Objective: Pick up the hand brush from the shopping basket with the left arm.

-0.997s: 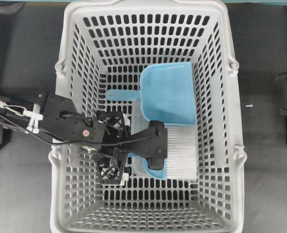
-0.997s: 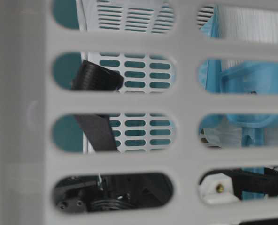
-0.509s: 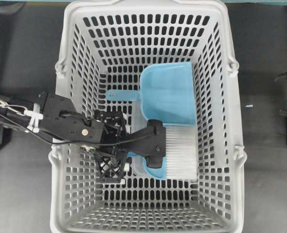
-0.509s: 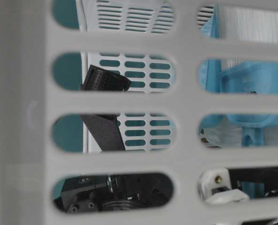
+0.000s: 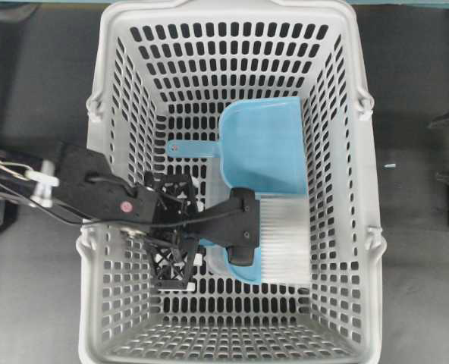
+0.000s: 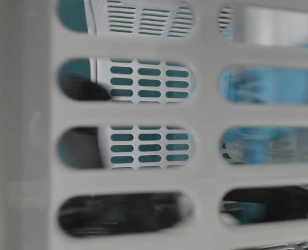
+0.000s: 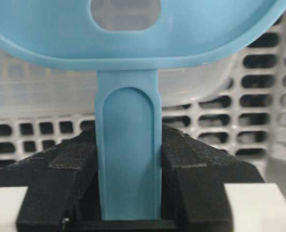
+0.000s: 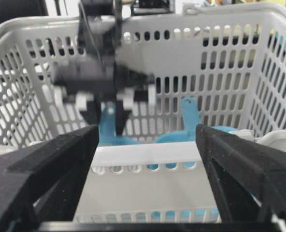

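Holding: my left gripper [image 7: 128, 193] pinches the hand brush [image 5: 274, 246] by its thin handle, so the bristles hang free.
Location: brush inside the shopping basket [image 5: 95, 136], just beside the dustpan [image 5: 262, 148].
Right gripper [image 8: 145, 169]: spread wide outside the basket, idle.
Step, judged: lift begun, brush not yet clear of the rim.

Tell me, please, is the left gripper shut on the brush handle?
Shut: the left gripper presses both fingers against the brush handle.
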Controlling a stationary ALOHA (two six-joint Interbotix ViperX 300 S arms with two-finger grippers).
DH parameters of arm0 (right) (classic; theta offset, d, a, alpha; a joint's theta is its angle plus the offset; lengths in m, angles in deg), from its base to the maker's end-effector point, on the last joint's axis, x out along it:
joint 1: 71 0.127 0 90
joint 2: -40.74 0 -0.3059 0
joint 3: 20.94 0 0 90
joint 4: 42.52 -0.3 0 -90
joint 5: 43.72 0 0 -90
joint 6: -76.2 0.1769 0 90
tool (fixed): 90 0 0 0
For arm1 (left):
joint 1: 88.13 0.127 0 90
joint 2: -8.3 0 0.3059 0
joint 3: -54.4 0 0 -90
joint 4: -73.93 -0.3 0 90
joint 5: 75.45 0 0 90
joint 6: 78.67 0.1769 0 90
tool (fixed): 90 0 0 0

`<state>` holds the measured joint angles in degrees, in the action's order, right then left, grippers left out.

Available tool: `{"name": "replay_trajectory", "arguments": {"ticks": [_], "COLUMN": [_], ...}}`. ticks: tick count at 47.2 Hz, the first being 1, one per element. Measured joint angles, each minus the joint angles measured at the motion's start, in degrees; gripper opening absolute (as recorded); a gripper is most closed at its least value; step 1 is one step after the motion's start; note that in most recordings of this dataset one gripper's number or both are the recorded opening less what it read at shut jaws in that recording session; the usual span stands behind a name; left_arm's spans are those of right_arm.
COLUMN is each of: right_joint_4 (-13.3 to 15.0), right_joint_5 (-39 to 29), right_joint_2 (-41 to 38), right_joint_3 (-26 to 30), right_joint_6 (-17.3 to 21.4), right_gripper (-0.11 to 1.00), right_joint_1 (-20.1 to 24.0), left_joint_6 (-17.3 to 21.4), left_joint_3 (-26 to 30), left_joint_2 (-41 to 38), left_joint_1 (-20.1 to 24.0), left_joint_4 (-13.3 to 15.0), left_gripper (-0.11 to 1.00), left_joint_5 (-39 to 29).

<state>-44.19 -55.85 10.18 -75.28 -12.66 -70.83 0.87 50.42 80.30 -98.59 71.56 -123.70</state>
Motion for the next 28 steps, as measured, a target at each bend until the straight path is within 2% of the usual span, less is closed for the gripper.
{"name": "replay_trajectory", "arguments": {"ticks": [6,17,23,28], "right_joint_4": [0.0,0.0,0.0,0.0], "right_joint_5": [0.0,0.0,0.1,0.0], "right_joint_2": [-0.1,0.0,0.0,0.0], "right_joint_3": [0.0,-0.2,-0.2,-0.2], "right_joint_6": [0.0,0.0,0.0,0.0], "right_gripper": [0.77,0.77,0.77,0.77], "right_joint_1": [0.0,0.0,-0.1,0.0], "left_joint_6": [0.0,0.2,2.5,4.4], "left_joint_3": [4.7,17.8,24.0,26.5], "left_joint_2": [3.4,7.0,7.1,6.8], "left_joint_1": [-0.1,0.2,1.0,1.4], "left_joint_4": [0.0,0.0,0.0,0.0], "left_gripper": [0.25,0.25,0.25,0.25], "left_joint_5": [-6.2,-21.6,-29.1,-31.6]}}
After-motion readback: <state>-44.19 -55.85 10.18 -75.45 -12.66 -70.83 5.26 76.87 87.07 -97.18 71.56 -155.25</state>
